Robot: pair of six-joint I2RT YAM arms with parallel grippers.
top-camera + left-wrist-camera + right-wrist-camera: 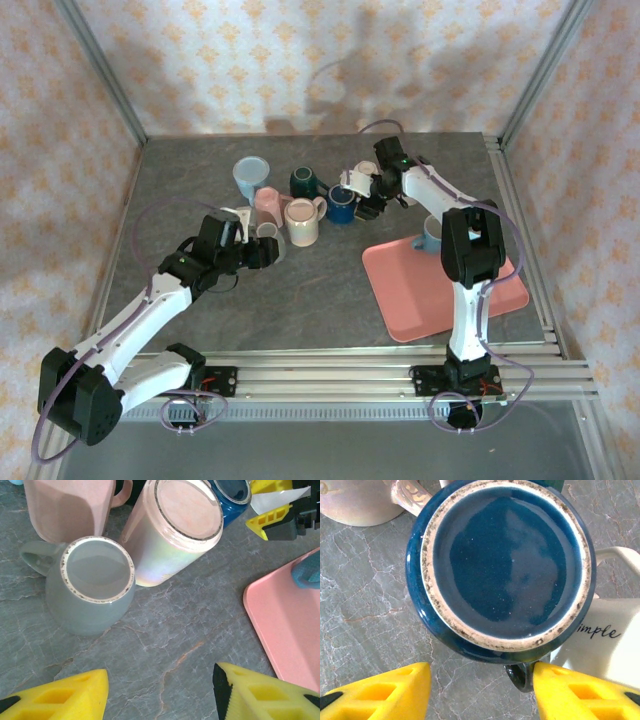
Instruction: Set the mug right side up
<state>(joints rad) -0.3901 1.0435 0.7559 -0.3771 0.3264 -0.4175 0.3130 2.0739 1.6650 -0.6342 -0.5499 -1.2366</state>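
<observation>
A dark blue mug (505, 565) stands upside down, its unglazed foot ring facing up. My right gripper (480, 690) is open just short of it, and its right finger touches the mug's small handle (520, 676). In the top view this mug (340, 206) sits mid-table beside the right gripper (366, 200). A grey mug (95, 587) also stands upside down. My left gripper (160, 690) is open a little short of the grey mug, with bare table between its fingers. From above, the left gripper (258, 250) sits beside the grey mug (271, 240).
An iridescent pink mug (175, 535) and a pink mug (70, 505) crowd behind the grey one. A white lettered mug (600, 640) touches the blue mug's right side. A pink tray (440, 290) with a light blue mug (432, 235) lies at the right. More mugs (250, 176) stand behind.
</observation>
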